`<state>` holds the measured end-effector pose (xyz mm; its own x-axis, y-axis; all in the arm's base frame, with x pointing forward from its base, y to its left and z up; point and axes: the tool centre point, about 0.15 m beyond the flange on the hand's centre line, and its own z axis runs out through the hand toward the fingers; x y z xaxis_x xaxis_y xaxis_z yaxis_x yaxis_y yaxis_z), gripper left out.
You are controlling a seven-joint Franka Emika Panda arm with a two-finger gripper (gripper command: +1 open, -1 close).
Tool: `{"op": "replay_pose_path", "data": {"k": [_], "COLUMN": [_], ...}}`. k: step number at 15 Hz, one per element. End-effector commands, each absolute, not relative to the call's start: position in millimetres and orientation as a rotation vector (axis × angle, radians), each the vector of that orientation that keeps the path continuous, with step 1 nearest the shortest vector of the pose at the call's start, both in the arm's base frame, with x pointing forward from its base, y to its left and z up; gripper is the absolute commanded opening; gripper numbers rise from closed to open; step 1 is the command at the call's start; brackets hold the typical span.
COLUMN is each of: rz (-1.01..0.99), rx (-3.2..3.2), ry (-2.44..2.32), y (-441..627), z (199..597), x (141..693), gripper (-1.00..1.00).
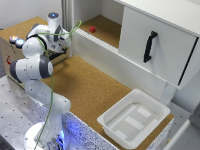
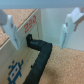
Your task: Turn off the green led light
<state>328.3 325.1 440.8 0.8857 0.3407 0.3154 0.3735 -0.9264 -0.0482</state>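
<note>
Task not done: you have pincer [image 2: 42, 27] open, holding nothing, beside wooden box [image 1: 11, 50]. Dome lights [image 1: 16, 40] on box top untouched; green one not distinguishable.

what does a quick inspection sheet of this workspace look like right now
surface: cork top, bare in the middle
job's things: dome lights on a box at the exterior view's left; a red one and a bluish one show, the green led light cannot be made out
clutter: white tray at the near corner; small red block on the cabinet shelf
grippers: gripper open, holding nothing, beside the box wall
cables: green cable along the arm; the black piece on the box is a handle
surroundings: white cabinet, black handle
</note>
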Motion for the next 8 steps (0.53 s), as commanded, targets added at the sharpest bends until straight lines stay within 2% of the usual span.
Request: {"op": "replay_pose_path", "data": {"k": [1, 5, 8], "rz": [-0.531, -0.602, -0.602], "rx": [-3.05, -3.047, -3.047], "ry": [-0.574, -0.555, -0.555], "y": [326.6, 328.3, 328.3], "z": [486.3, 508.8, 508.8], "x": [302.0, 299.6, 299.6], "gripper": [1.0, 1.0, 1.0]}}
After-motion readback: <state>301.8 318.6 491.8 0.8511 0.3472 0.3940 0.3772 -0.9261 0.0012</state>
